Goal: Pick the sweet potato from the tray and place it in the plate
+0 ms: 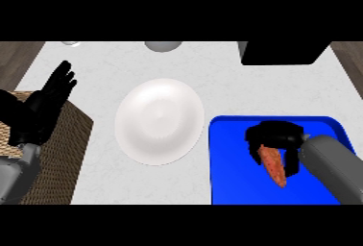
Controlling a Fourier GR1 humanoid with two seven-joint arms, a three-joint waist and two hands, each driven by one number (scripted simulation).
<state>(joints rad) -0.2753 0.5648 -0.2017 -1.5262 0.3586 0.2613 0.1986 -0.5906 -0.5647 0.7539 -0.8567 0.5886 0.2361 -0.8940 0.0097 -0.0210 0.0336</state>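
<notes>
An orange sweet potato (273, 166) lies over the blue tray (234, 178) at the lower right. My right hand (275, 137) curls round its upper end, fingers and thumb on either side; whether it is lifted off the tray I cannot tell. The white plate (159, 121) sits left of the tray, in the middle of the counter, with nothing on it. My left hand (51, 93) rests open at the left edge, fingers up.
A woven basket-like block (65, 158) stands at the lower left under my left arm. A black box (284, 52) sits at the back right. A grey round object (163, 45) sits at the back edge above the plate.
</notes>
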